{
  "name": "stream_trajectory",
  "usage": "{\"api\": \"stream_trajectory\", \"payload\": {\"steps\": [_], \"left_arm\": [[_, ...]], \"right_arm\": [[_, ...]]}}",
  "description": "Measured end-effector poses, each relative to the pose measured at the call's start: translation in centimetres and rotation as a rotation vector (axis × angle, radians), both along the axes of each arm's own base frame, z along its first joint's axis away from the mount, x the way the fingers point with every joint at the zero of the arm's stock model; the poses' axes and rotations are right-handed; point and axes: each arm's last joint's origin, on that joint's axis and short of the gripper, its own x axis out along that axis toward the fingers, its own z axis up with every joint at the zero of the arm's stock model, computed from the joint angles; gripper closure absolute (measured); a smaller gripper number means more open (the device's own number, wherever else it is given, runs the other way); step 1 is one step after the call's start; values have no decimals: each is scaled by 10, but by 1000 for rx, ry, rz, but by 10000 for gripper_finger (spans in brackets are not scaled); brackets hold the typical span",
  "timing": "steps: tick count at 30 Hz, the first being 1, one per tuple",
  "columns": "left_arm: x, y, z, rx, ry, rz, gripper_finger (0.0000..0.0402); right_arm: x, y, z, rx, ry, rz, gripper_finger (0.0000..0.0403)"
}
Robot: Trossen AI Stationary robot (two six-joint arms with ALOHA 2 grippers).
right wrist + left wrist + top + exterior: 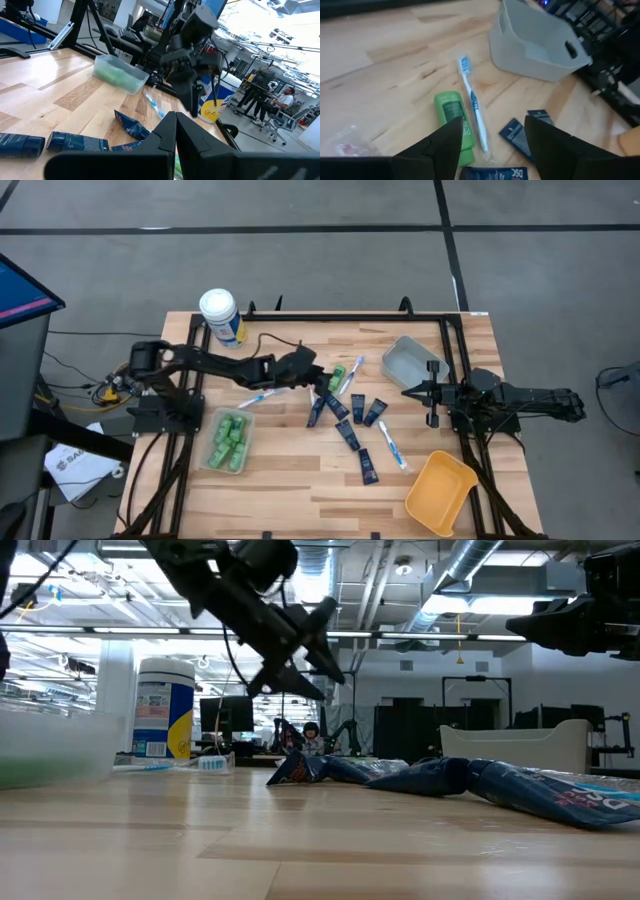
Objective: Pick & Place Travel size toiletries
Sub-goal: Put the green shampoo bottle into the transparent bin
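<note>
The left gripper hung above the middle of the counter with its fingers spread and empty, likely lined up for the one loose green bottle lying just under and ahead of it, beside a toothbrush. The other green bottles sat sorted in a clear bin. The right gripper waited pressed together by the grey bin.

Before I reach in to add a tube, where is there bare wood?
Free: the near edge between the green-filled tray and the yellow bin, and the far strip between canister and grey bin. Crowded: the middle, around the navy tubes.
</note>
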Motion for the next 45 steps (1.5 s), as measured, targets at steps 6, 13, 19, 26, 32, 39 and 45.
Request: {"api": "stream_trajectory", "payload": {"steps": [6, 13, 19, 26, 32, 39, 45], "left_arm": [[24, -4, -8, -16, 13, -42, 192], [13, -15, 30, 30, 24, -147, 192], [-35, -29, 90, 85, 43, -213, 192], [-108, -41, 147, 122, -7, -254, 192], [-157, -48, 182, 133, -181, -284, 192], [-195, -52, 202, 140, -317, -301, 192], [-208, -55, 208, 113, -371, -324, 192]], "right_arm": [[0, 0, 0, 0, 0, 0, 403], [0, 0, 0, 0, 0, 0, 403], [0, 0, 0, 0, -1, -3, 403], [0, -5, 1, 66, -9, -120, 403], [0, -6, 1, 165, -21, -133, 403], [0, -7, 1, 166, -20, -141, 403], [-1, -12, 2, -115, -6, -262, 403]]}}
